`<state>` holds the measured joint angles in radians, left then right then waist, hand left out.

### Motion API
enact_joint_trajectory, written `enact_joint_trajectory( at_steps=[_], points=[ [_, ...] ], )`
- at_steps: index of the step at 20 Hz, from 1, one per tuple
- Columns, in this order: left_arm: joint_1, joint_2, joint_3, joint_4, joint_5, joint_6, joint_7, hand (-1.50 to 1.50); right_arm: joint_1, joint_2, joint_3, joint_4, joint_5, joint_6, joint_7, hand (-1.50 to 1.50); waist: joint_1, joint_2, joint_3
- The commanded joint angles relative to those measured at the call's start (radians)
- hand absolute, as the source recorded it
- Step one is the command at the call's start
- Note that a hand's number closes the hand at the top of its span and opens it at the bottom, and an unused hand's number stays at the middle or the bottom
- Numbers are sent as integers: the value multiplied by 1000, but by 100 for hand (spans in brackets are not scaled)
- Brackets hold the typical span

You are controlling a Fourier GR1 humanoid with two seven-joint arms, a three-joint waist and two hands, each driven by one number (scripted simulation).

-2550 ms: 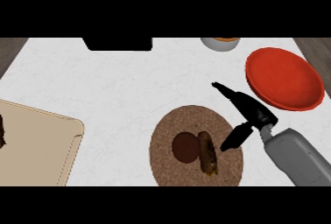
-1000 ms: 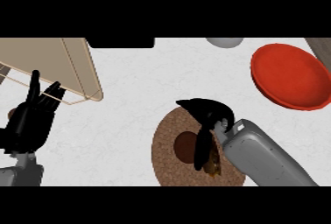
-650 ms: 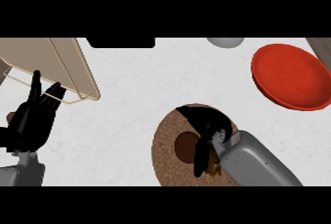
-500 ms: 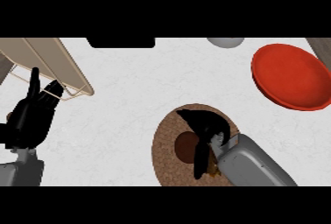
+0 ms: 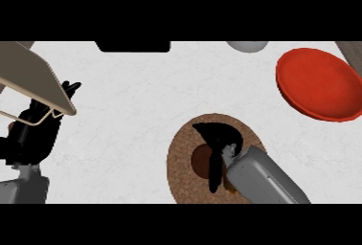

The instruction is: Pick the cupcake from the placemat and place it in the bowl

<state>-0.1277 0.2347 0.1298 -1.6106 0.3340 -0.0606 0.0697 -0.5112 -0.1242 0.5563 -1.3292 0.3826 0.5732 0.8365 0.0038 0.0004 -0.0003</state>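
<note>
The brown cupcake (image 5: 202, 161) sits on the round brown placemat (image 5: 182, 167) at lower centre, with only its left part showing. My right hand (image 5: 220, 136) arches over the cupcake's top, its fingers curled round it and the thumb running down its near side. The cupcake still rests on the mat. A red bowl (image 5: 317, 84) stands at the upper right, well apart from the hand. My left hand (image 5: 32, 136) rests at the left edge with fingers up, partly hidden behind a tan board.
A tan board (image 5: 29, 75) with a thin wire frame hangs over the upper left corner. At the counter's far edge stand a black object (image 5: 133, 46) and a grey rounded object (image 5: 247, 46). White counter lies between the mat and the bowl.
My right hand has settled lower onto the cupcake and its fingers have curled closer round it. The tan board has shifted further over the left hand. The left hand has stayed put.
</note>
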Motion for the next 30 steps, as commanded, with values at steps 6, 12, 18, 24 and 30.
enact_joint_trajectory(
  at_steps=[6,12,18,24,30],
  points=[
    [31,-35,-11,-18,-9,-13,-15,0,-81,26,39,94,109,101,-104,150,7,0,0],
    [0,-36,-4,-17,-29,-4,13,0,-80,26,-5,108,216,109,-210,150,2,0,0],
    [24,-19,25,-21,-24,-3,1,0,115,-355,26,-200,230,40,-583,150,-30,-8,3],
    [-21,1,52,-7,-1,2,34,0,303,-647,-54,-286,291,-218,-982,150,-47,-4,3],
    [51,-50,3,-25,-43,-1,-21,0,363,-743,-327,-306,180,-329,-1083,150,-29,-4,0]
  ],
)
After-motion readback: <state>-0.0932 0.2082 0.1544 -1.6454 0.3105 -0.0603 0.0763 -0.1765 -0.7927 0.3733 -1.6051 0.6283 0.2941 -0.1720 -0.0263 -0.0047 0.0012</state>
